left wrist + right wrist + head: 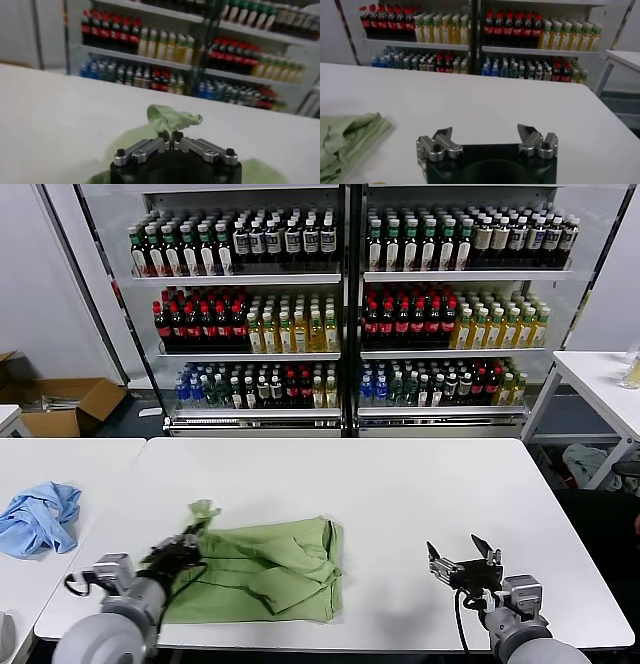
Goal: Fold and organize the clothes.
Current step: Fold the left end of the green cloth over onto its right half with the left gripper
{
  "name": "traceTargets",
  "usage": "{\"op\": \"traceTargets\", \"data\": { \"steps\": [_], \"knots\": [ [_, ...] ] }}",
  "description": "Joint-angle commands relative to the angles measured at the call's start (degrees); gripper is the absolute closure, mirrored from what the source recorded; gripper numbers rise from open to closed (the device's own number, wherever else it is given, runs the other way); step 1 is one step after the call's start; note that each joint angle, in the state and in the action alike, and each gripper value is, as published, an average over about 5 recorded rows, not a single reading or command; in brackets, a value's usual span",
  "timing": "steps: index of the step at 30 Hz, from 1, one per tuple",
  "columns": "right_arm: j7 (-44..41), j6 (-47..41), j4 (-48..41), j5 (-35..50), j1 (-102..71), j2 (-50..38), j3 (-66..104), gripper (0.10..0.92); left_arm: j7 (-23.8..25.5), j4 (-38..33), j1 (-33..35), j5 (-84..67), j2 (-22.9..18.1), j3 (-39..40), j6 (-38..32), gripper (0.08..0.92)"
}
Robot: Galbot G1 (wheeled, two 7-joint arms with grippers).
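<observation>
The light green polo shirt (265, 569) lies partly folded on the white table (400, 494), left of centre near the front edge. Its collar, buttons and chest print are hidden. My left gripper (190, 542) is shut on a bunched corner of the shirt (170, 118) at its left side and holds that corner a little above the table. My right gripper (462, 558) is open and empty over bare table to the right of the shirt. The shirt's edge (347, 137) shows at the lower left of the right wrist view.
A crumpled light blue garment (40, 519) lies on a separate white table at the left. Shelves of bottles (345, 304) stand behind the table. A cardboard box (60, 404) is on the floor at the left; another white table (600, 384) stands at the right.
</observation>
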Motion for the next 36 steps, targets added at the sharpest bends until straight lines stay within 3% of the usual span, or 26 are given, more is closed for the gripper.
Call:
{"op": "traceTargets", "data": {
  "steps": [1, 8, 28, 36],
  "knots": [
    [0.1, 0.0, -0.1, 0.0, -0.1, 0.0, 1.2, 0.202, -2.3, 2.9, -7.4, -4.6, -9.3, 12.5, 0.3, 0.903],
    [0.2, 0.0, -0.3, -0.1, -0.1, 0.2, 1.0, 0.203, -4.3, 7.2, -9.5, -4.0, -11.0, 15.1, 0.4, 0.903],
    [0.4, 0.0, -0.7, -0.5, 0.2, 0.4, -0.3, 0.203, -4.2, 10.6, -12.3, -5.3, -17.2, 18.1, -1.1, 0.894],
    [0.5, 0.0, -0.6, -1.0, 1.4, 0.9, -2.0, 0.203, -1.5, 7.7, -11.1, -3.4, -23.4, 20.0, -4.2, 0.691]
  ]
}}
